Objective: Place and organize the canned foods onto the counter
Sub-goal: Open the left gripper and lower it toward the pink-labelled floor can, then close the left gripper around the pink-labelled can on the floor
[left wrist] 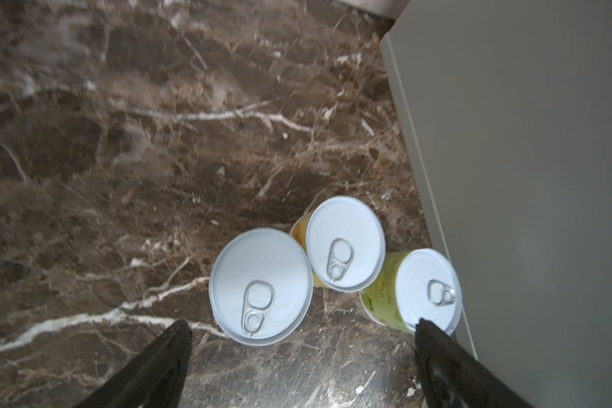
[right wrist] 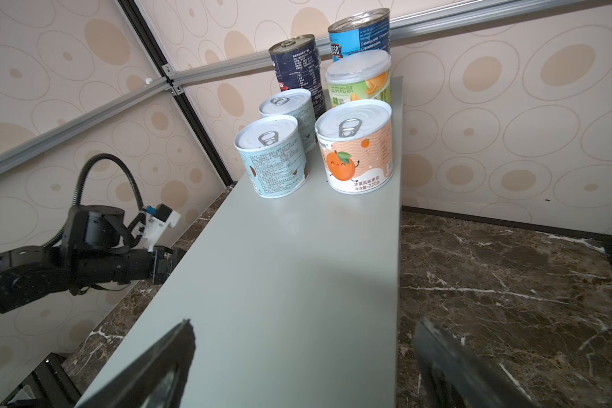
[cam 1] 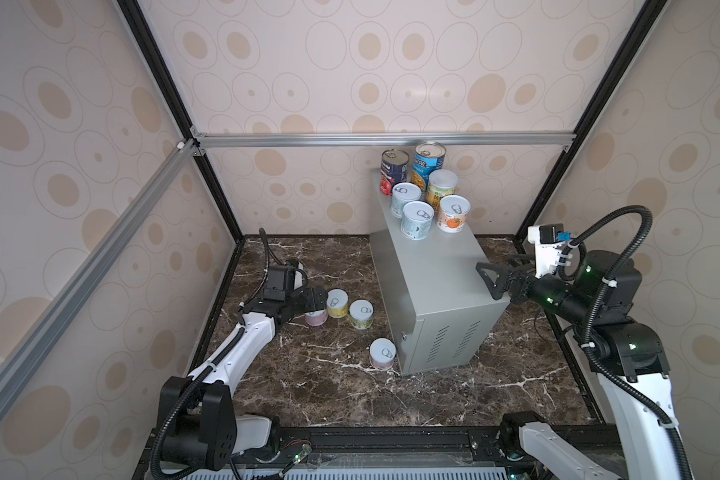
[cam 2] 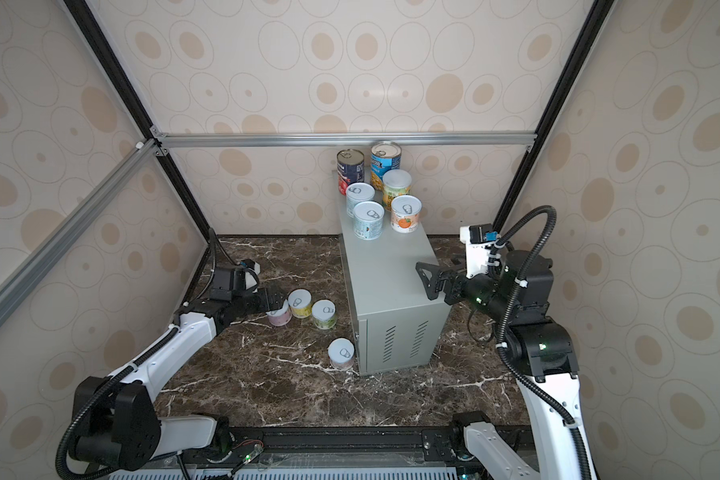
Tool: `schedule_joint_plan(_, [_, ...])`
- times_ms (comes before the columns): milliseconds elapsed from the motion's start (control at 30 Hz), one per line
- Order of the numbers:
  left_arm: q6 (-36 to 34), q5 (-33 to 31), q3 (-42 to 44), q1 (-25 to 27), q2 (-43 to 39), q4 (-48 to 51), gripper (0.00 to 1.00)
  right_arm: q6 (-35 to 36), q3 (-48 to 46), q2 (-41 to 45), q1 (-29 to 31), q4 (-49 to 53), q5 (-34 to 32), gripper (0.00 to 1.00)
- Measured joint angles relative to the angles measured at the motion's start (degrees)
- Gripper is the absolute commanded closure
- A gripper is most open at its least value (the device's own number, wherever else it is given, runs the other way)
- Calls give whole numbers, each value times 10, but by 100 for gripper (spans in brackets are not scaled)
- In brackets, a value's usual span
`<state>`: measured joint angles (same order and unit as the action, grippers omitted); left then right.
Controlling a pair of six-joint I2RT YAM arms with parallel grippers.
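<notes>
The grey counter (cam 1: pixel 433 266) carries several upright cans at its far end, among them a navy-red can (cam 1: pixel 393 170), a blue-yellow can (cam 1: pixel 429 160) and an orange-labelled can (right wrist: pixel 355 148). On the marble to its left stand a pink can (cam 1: pixel 316 318), a yellow can (cam 1: pixel 337 303) and a green can (cam 1: pixel 361 314). Another pink can (cam 1: pixel 382 354) stands by the counter's front corner. My left gripper (left wrist: pixel 302 322) hangs open just above the pink can (left wrist: pixel 260 286), holding nothing. My right gripper (right wrist: pixel 304 321) is open and empty over the counter's near right edge.
Dark brown marble floor (cam 1: pixel 329 395) stretches in front of the counter. Patterned walls with black and aluminium frame bars (cam 1: pixel 350 139) enclose the cell on three sides. The counter's front has vent slots (cam 1: pixel 454 340) and its left side a small lock (cam 1: pixel 404 337).
</notes>
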<state>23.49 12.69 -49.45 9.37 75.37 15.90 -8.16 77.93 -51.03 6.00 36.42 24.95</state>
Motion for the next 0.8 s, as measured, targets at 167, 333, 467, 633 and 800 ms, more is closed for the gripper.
schedule_joint_plan(167, [12, -3, 44, 0, 4, -31, 2, -11, -15, 2, 1, -16, 7, 0])
schedule_joint_plan(333, [23, -19, 68, 0, 6, -57, 5, -26, -34, -1, 2, -45, 21, 0])
schedule_joint_plan(467, [30, -23, 78, 1, 28, -80, 9, -32, -35, -10, 4, -62, 27, 0])
schedule_joint_plan(633, [39, -28, 89, 6, 57, -103, 12, -32, -35, -22, 4, -69, 32, 0])
schedule_joint_plan(800, [46, -41, 91, 9, 74, -125, 15, -31, -35, -31, 5, -77, 36, 0])
